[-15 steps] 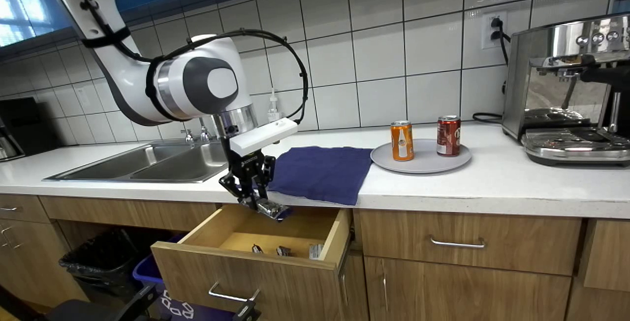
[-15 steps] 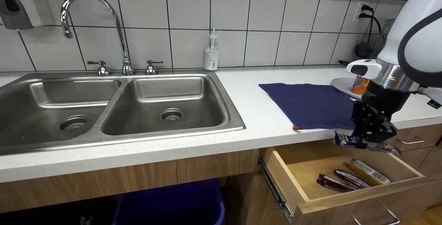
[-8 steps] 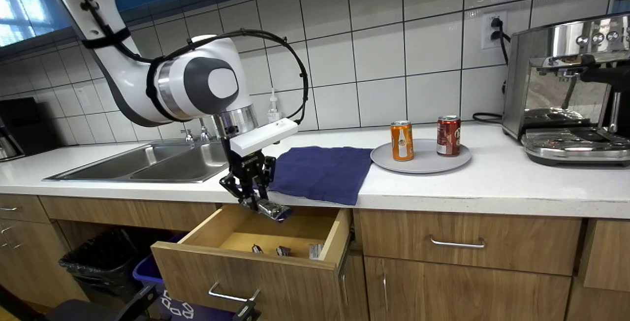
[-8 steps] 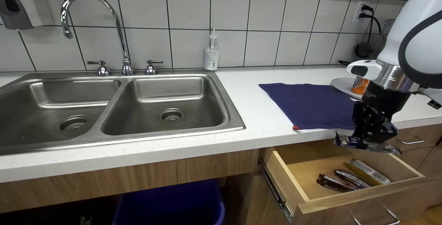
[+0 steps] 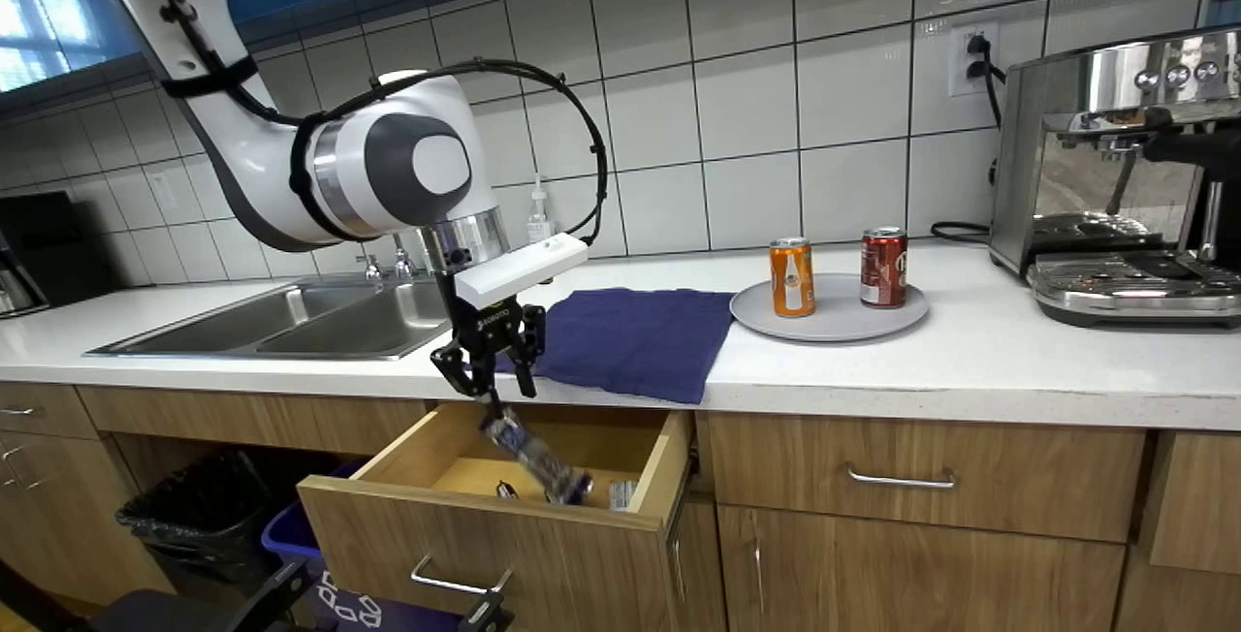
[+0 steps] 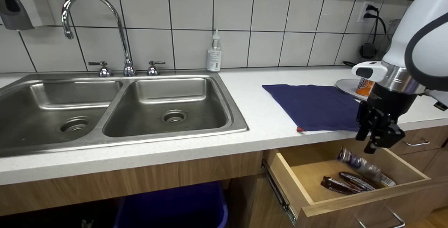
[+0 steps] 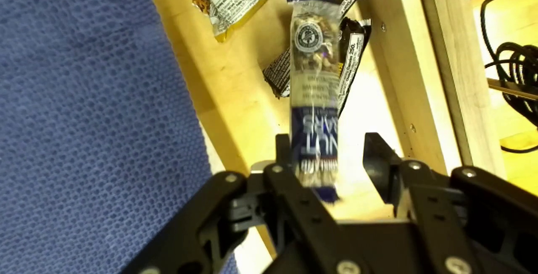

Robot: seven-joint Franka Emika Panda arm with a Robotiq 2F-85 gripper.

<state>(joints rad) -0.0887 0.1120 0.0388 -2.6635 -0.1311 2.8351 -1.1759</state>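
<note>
Black metal claw (image 5: pixel 510 396): jaws parted. Long clear-and-navy plastic-wrapped nut bar (image 7: pixel 314 85): slanted just below the claw, over the pale wooden drawer (image 6: pixel 309 163). Two dark-brown wrapped bars (image 6: pixel 337 185) lie farther below.

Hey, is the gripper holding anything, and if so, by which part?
Nothing is held: the gripper is open, with the nut bar loose below it.

Way into the drawer (image 5: pixel 524 540) from above, nut bar (image 7: pixel 314 93) blocking beneath the hand (image 6: pixel 365 144), counter edge (image 6: pixel 315 139) along the back
</note>
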